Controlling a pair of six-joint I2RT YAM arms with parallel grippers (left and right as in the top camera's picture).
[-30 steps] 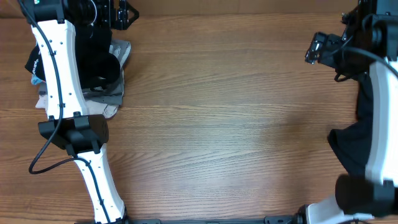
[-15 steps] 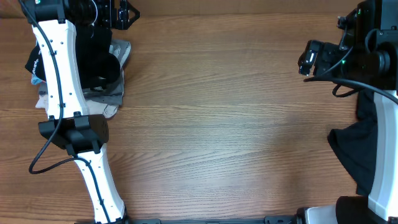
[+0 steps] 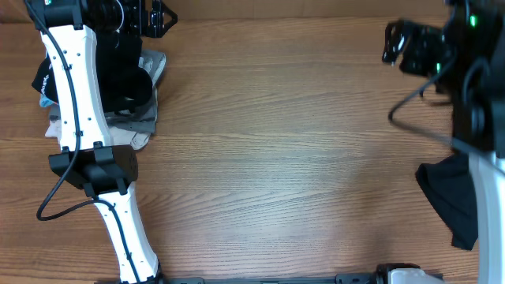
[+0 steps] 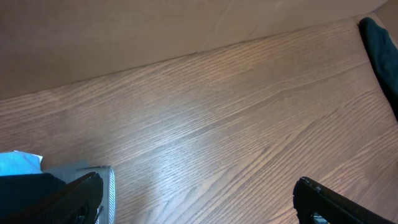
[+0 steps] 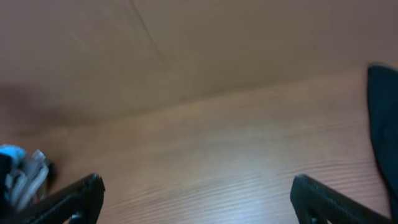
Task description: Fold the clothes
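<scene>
Left gripper (image 3: 162,17) and right gripper (image 3: 392,46) over table's (image 3: 276,158) far corners, fingers spread, clothes (image 3: 446,193) at its right edge, bare wood between

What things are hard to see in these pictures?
- Black shirt-like garment on the grey and beige pile, overhead: the white left arm covers part of it.
- Black soft garment at the right, overhead: cut off by the right arm and the picture edge.
- Right wrist view: all blurred; the pale heap at its left edge is unidentifiable.
- Left wrist view: only tips of the left fingers show.
</scene>
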